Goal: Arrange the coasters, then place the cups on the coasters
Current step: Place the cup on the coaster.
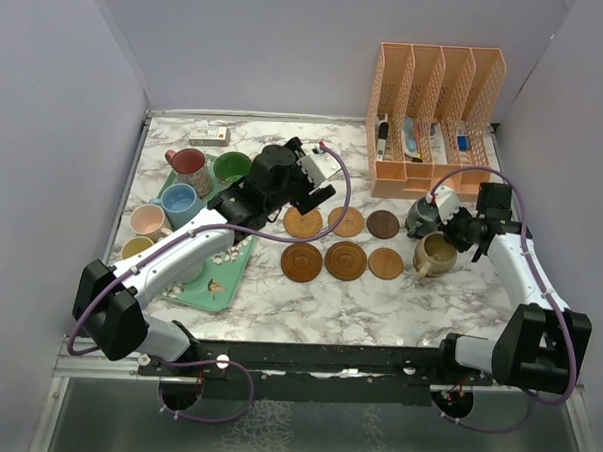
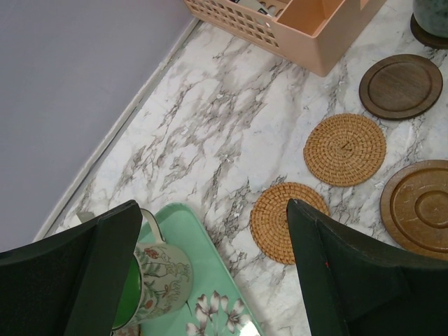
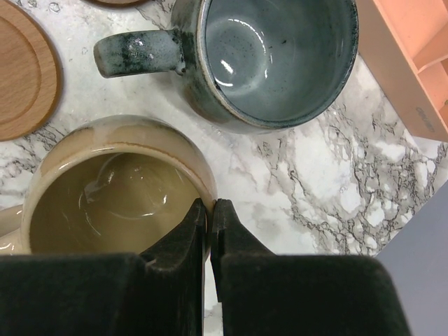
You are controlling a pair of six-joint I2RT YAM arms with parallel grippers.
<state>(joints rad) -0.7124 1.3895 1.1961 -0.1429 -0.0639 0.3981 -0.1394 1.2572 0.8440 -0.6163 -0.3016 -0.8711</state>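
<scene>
Pinching tan mug (image 3: 119, 196) rim with right fingers (image 3: 187, 241), left fingers (image 2: 350, 280) spread wide, tray (image 2: 199, 241) holding floral mug (image 2: 164, 273)

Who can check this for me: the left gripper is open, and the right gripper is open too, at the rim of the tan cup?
Not quite. The right gripper is shut, not open: the right wrist view shows its fingers pressed together at the rim of the tan cup. The left gripper is indeed open.

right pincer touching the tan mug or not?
Touching. The right wrist view shows the right pincer shut on the rim of the tan mug, one finger inside the rim and one outside.
</scene>
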